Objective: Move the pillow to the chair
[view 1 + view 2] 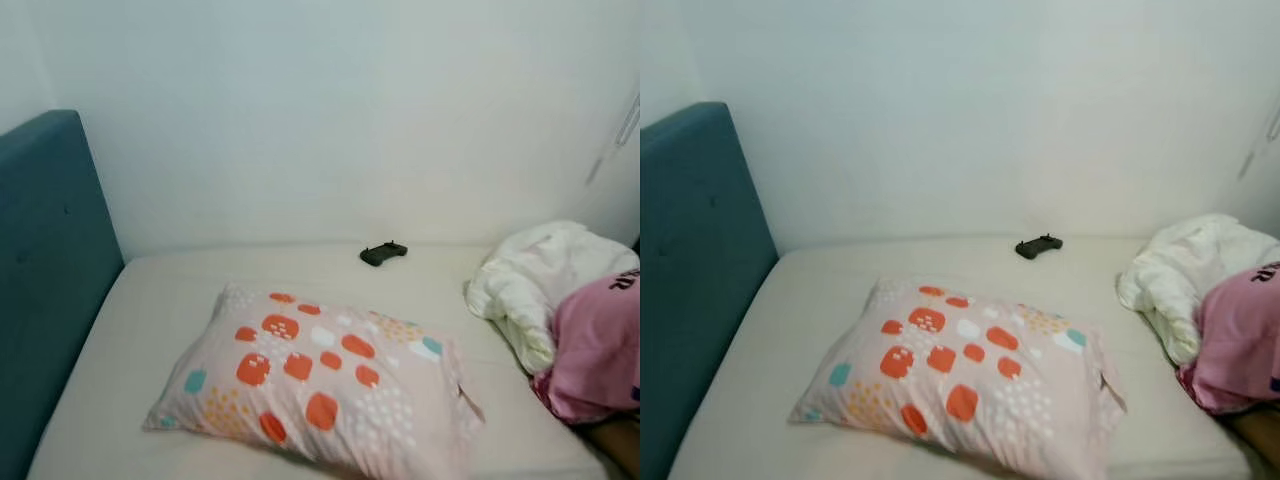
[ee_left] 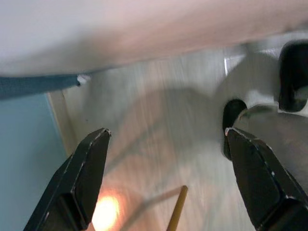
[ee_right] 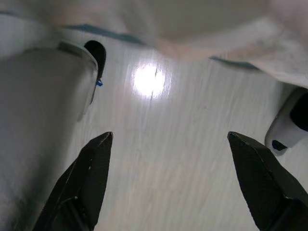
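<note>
A pale pink pillow with orange, teal and white patches lies flat on the cream mattress, near its front edge. In the left wrist view my left gripper hangs open over the pale wooden floor beside the bed's edge, nothing between its fingers. The right wrist view has my right gripper open too, above the same floor, with nothing held.
A teal headboard rises at the left. A small dark controller lies by the white wall. A crumpled white blanket and a pink cloth sit at the right of the mattress.
</note>
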### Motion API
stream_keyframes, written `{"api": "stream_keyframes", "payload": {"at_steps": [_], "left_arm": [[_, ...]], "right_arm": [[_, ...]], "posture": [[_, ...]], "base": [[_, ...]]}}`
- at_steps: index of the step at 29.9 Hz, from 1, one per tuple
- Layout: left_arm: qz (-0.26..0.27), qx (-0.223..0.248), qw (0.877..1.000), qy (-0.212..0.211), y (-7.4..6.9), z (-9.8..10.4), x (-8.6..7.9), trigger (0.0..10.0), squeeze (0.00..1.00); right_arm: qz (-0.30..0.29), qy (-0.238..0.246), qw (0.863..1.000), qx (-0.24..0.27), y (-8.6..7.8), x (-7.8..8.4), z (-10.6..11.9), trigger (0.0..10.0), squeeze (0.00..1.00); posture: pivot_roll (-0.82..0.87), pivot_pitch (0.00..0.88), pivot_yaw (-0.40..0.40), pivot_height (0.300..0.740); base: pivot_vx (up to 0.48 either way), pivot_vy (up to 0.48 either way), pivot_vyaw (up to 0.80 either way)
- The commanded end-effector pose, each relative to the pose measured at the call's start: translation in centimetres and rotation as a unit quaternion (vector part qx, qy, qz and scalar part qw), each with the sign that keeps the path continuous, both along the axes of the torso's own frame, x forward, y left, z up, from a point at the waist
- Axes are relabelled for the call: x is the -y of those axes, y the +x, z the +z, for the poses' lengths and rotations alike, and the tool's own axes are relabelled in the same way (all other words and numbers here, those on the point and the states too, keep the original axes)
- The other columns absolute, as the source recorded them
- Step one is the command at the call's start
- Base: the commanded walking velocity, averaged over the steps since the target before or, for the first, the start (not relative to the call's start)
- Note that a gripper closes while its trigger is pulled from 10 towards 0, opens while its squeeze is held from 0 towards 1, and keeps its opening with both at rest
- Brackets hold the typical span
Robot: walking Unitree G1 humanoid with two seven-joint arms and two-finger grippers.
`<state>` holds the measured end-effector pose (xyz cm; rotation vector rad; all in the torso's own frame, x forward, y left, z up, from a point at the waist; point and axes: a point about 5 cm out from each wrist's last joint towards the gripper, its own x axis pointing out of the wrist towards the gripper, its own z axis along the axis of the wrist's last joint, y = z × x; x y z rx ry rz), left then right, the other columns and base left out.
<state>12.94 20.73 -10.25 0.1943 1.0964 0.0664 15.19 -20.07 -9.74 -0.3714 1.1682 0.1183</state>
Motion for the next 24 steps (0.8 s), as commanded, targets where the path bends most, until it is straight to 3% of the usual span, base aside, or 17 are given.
{"api": "stream_keyframes", "payload": {"at_steps": [1,24], "left_arm": [[0.004,-0.004,1.0,-0.006,-0.32,-0.15,0.24,10.0,0.0],[0.022,-0.026,0.999,0.003,-1.09,-0.39,-0.04,10.0,0.0]], "right_arm": [[-0.003,0.002,1.0,0.005,0.39,-0.08,0.14,10.0,0.0],[0.003,0.002,1.0,0.003,0.27,-0.33,0.05,10.0,0.0]], "posture": [[0.02,0.023,-0.039,0.74],[0.03,0.026,-0.036,0.74]], "base": [[0.401,0.0,0.0],[0.0,0.0,0.0]]}}
